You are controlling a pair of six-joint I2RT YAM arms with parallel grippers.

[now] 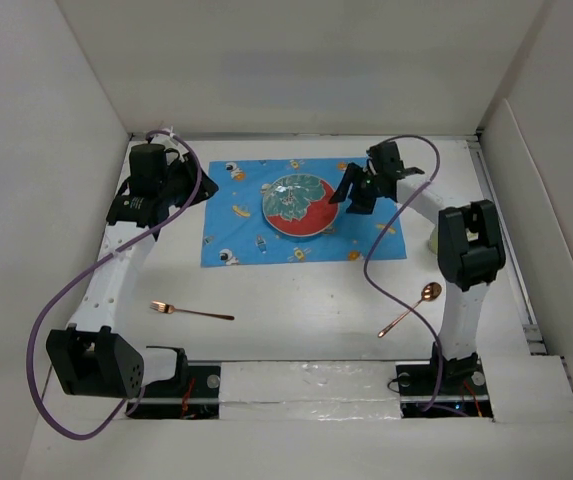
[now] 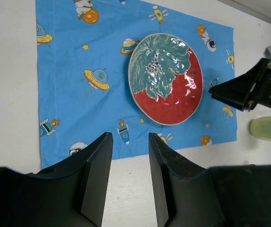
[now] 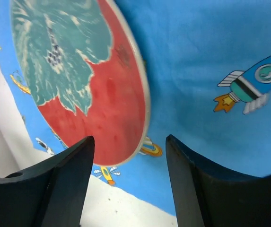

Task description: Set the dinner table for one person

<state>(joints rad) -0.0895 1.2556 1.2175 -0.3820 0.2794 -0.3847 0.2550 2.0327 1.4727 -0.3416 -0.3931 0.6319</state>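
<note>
A red plate with a green leaf pattern [image 1: 296, 205] [image 2: 166, 78] [image 3: 78, 71] lies on the blue space-print placemat [image 1: 236, 225] on the white dinner table [image 1: 296, 300]. My right gripper [image 1: 351, 200] [image 3: 128, 139] stands open just over the plate's right rim and holds nothing. At the placemat's left edge my left gripper [image 1: 206, 185] [image 2: 128, 137] is open and empty over bare table. A copper fork [image 1: 191, 311] lies at the front left. A copper spoon [image 1: 411, 308] lies at the front right.
A pale green cup [image 1: 434, 238] [image 2: 269, 128] stands right of the placemat, beside the right arm. White walls close in the table on the left, back and right. Purple cables loop off both arms.
</note>
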